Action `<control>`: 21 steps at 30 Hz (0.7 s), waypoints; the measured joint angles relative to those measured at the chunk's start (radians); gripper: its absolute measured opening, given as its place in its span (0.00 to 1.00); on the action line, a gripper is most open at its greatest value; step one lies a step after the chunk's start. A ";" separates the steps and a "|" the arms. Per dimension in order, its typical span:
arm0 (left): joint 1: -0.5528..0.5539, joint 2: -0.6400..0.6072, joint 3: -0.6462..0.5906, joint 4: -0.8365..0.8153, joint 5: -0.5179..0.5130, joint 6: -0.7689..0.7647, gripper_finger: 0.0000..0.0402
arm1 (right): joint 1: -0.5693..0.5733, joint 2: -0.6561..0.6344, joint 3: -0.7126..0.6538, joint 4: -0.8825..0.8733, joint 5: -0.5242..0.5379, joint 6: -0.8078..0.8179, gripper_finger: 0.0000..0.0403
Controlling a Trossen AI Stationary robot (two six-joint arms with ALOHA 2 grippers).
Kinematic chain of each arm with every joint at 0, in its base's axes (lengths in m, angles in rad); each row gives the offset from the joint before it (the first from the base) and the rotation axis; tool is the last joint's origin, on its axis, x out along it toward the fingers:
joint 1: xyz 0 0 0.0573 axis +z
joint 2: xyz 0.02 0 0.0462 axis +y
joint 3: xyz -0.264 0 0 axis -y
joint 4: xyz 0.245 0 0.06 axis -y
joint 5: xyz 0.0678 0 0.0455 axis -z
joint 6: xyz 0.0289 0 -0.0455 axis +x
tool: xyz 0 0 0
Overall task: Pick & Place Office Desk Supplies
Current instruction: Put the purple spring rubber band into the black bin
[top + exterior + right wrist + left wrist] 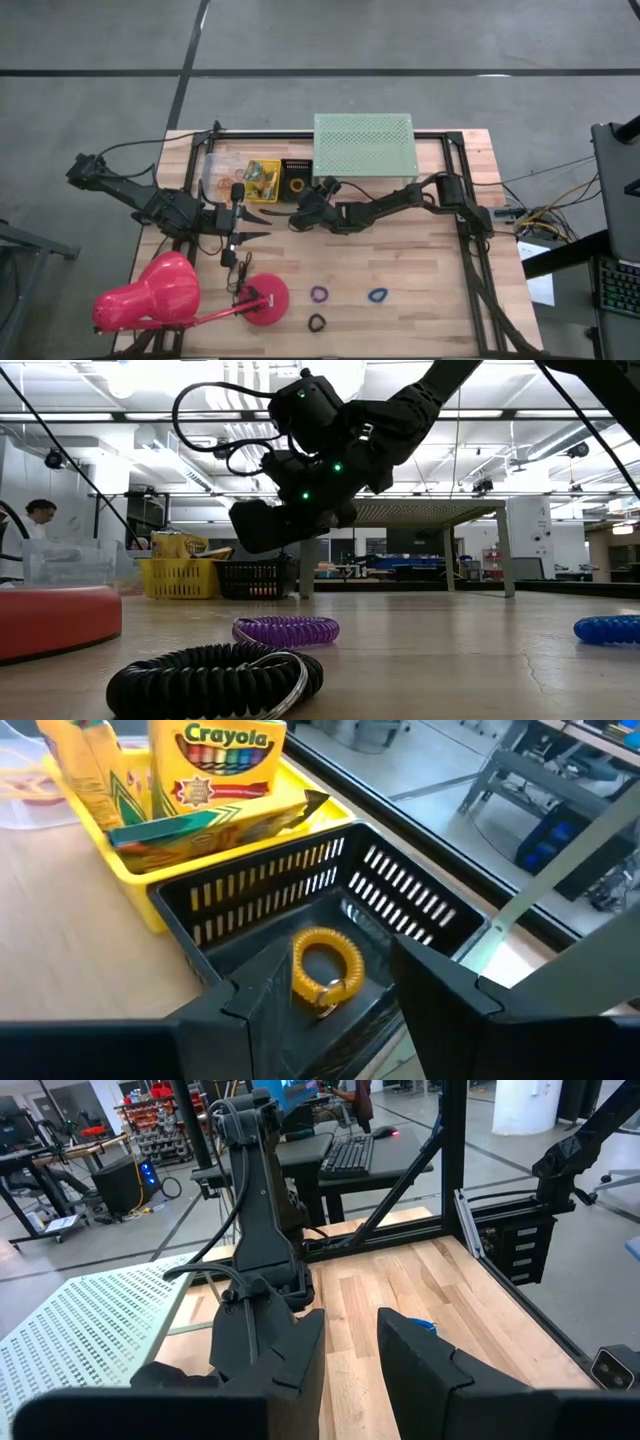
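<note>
A yellow coiled ring loop (325, 968) lies on the floor of a black slatted basket (300, 885). My right gripper (338, 960) hovers over it, open, a finger on either side and clear of the loop. In the high view this gripper (298, 212) sits at the basket's near edge. Beside it a yellow basket (150, 845) holds upright Crayola crayon boxes (215, 765). Purple (319, 294), blue (377, 295) and black (317, 322) ring loops lie flat on the table toward its near edge. My left gripper (350, 1345) waits raised over the table's left part, open and holding nothing.
A mint-green perforated shelf (363, 145) stands on legs at the far edge, right of the baskets. A big pink lamp (165, 295) lies at the near left, its round base (266, 299) close to the purple loop. A clear tray (220, 170) sits left of the yellow basket.
</note>
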State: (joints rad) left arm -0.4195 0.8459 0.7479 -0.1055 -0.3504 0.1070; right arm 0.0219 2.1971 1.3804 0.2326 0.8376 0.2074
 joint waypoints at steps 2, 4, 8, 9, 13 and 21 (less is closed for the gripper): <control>0.000 0.000 0.000 -0.001 0.000 0.000 0.24 | 0.006 0.000 0.000 0.001 -0.001 0.004 0.42; 0.000 0.000 0.000 -0.003 0.000 0.000 0.24 | 0.014 -0.001 0.001 0.001 -0.006 0.004 0.42; 0.000 0.000 0.000 -0.003 0.000 0.000 0.24 | 0.048 -0.014 0.003 0.001 -0.008 -0.002 0.42; 0.000 0.000 0.000 -0.003 0.000 0.000 0.24 | 0.058 -0.021 0.003 0.002 -0.008 -0.007 0.42; 0.000 0.000 0.000 -0.003 0.000 0.000 0.24 | 0.099 -0.055 0.004 -0.001 -0.009 -0.055 0.42; 0.000 0.000 0.000 -0.003 0.000 0.000 0.24 | 0.211 -0.221 0.005 -0.206 -0.143 -0.025 0.42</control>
State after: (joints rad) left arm -0.4194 0.8459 0.7479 -0.1089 -0.3504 0.1070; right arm 0.2331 1.9756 1.3853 0.0268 0.6946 0.1823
